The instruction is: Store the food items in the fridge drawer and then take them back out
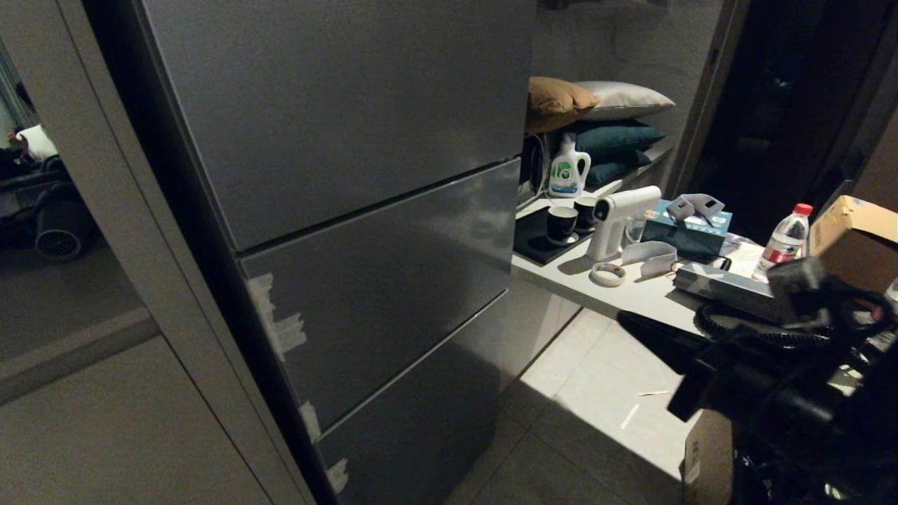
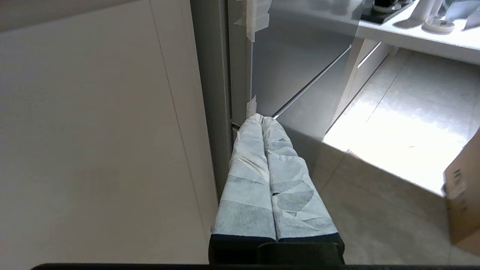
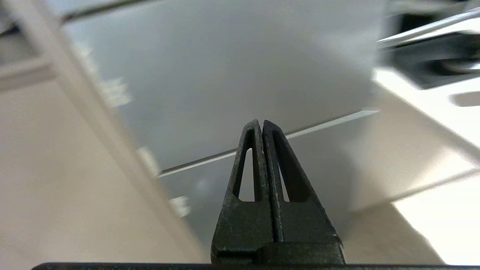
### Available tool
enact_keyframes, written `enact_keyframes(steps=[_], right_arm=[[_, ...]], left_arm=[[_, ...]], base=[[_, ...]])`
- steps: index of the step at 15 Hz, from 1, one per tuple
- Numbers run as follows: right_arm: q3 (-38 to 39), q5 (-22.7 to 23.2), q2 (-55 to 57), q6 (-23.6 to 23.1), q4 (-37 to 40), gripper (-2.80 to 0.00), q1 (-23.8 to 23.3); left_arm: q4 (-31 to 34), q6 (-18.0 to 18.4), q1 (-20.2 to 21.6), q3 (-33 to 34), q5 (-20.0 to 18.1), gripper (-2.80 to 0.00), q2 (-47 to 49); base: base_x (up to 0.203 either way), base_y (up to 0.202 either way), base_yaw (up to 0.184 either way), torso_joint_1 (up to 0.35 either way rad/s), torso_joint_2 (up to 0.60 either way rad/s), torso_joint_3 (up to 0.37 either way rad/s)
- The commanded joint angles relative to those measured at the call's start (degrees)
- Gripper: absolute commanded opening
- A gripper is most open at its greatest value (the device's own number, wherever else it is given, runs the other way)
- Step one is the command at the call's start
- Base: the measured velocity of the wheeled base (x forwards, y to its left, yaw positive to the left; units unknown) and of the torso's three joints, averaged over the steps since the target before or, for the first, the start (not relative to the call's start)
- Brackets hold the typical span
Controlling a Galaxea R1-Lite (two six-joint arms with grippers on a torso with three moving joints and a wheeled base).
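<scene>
The tall grey fridge (image 1: 351, 210) fills the middle of the head view with all three flat doors closed. The fridge drawer is hidden behind them and the food items are out of view. My right gripper (image 3: 261, 122) is shut on nothing, its black fingers pointing at the seam between the fridge's lower doors (image 3: 232, 93). In the head view the right arm (image 1: 765, 393) reaches in from the lower right, a short way off the fridge. My left gripper (image 2: 261, 117), its fingers wrapped in pale cloth, is shut and empty, low beside the fridge's left edge (image 2: 240, 75).
A white counter (image 1: 631, 294) right of the fridge holds a white spray gun (image 1: 617, 221), dark cups, a teal tissue box (image 1: 691, 231), a water bottle (image 1: 784, 242) and a cardboard box (image 1: 856, 238). A beige cabinet panel (image 1: 105, 421) stands on the left; tiled floor (image 1: 603, 393) lies between.
</scene>
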Motion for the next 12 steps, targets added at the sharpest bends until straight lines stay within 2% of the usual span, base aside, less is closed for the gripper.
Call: enact_keyframes(steps=[1,5,7,10,12], right_arm=[[3.2,-2.4,-20.4,0.0,10.0,-2.8,-2.9],[1.1,-4.8,-42.8,-0.3,37.0,-2.8,-8.9],[-0.6,-5.2,-52.2,-2.3,49.4,-2.8,-11.4],[-1.3,-5.5,-57.2,-4.4,57.4,-2.8,-24.1],[-1.2,-4.2,-62.8,-5.6,60.1,-2.8,-28.0]], left_arm=[[-0.1,-0.4,0.0,0.0,0.0,-2.8,0.0],[-0.1,-0.4,0.0,0.0,0.0,-2.8,0.0],[-0.1,-0.4,0.0,0.0,0.0,-2.8,0.0],[-0.1,-0.4,0.0,0.0,0.0,-2.8,0.0],[-0.1,-0.4,0.0,0.0,0.0,-2.8,0.0]], base=[[0.0,0.0,0.0,0.0,0.0,0.0],[0.0,0.0,0.0,0.0,0.0,0.0],[0.0,0.0,0.0,0.0,0.0,0.0],[0.0,0.0,0.0,0.0,0.0,0.0],[0.0,0.0,0.0,0.0,0.0,0.0]])
